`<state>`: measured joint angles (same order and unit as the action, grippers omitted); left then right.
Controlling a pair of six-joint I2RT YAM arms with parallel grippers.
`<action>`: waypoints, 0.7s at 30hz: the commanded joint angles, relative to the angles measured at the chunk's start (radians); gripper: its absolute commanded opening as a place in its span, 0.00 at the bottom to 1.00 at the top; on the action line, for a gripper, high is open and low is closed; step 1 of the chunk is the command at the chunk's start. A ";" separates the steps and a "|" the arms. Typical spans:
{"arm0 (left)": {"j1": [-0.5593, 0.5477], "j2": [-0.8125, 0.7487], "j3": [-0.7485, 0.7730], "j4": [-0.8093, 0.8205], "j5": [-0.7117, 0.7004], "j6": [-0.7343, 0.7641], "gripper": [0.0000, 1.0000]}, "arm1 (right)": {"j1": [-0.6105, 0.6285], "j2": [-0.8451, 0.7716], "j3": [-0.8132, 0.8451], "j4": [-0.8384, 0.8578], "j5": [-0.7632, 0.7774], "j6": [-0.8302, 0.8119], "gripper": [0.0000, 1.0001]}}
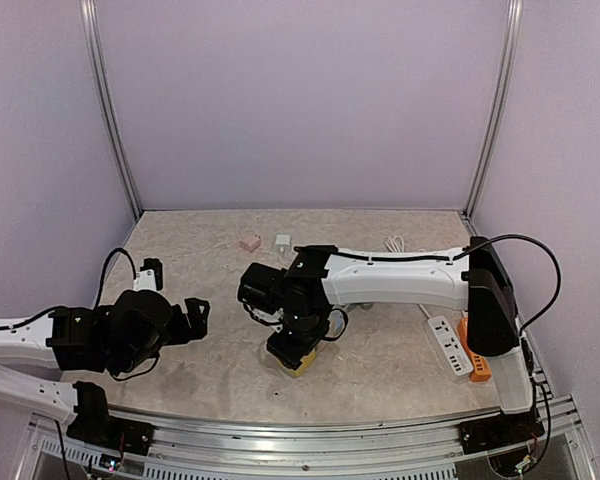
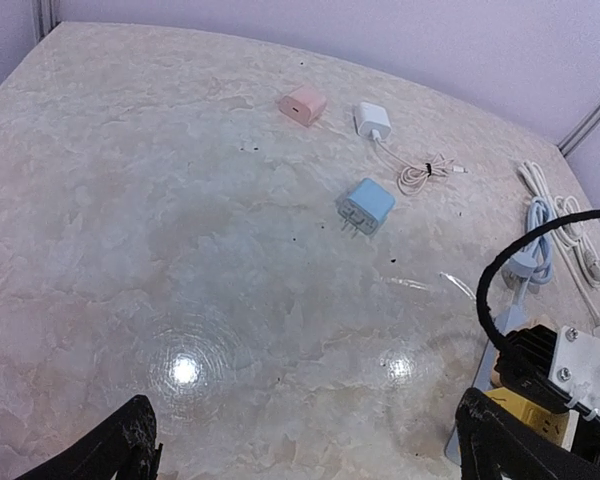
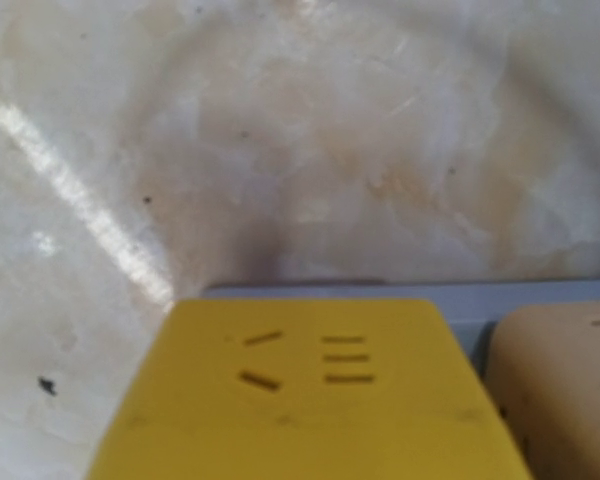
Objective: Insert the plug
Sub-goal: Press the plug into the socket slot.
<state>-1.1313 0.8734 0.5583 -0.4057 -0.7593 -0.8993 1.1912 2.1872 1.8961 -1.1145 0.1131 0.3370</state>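
Marbled beige tabletop point(image 1: 390, 355), lilac walls point(image 1: 300, 100), yellow socket point(image 3: 310, 400).

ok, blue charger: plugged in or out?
Out. The blue charger lies loose on the table, its prongs bare.

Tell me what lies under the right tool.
A yellow socket block with slots on top, a beige block beside it, and a grey base showing behind them. From above, the right tool covers most of them; it grips the yellow block.
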 commanded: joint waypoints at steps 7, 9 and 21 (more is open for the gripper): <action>-0.002 0.022 0.029 -0.004 -0.009 0.014 0.99 | -0.027 -0.043 0.074 -0.042 0.148 -0.012 0.66; -0.002 0.028 0.029 -0.004 -0.008 0.014 0.99 | -0.029 -0.055 0.081 -0.039 0.155 -0.012 0.72; -0.001 0.046 0.043 0.027 0.025 0.052 0.99 | -0.036 -0.137 0.074 -0.013 0.160 -0.016 0.82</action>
<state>-1.1313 0.9062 0.5674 -0.4046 -0.7578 -0.8890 1.1683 2.1387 1.9553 -1.1332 0.2329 0.3202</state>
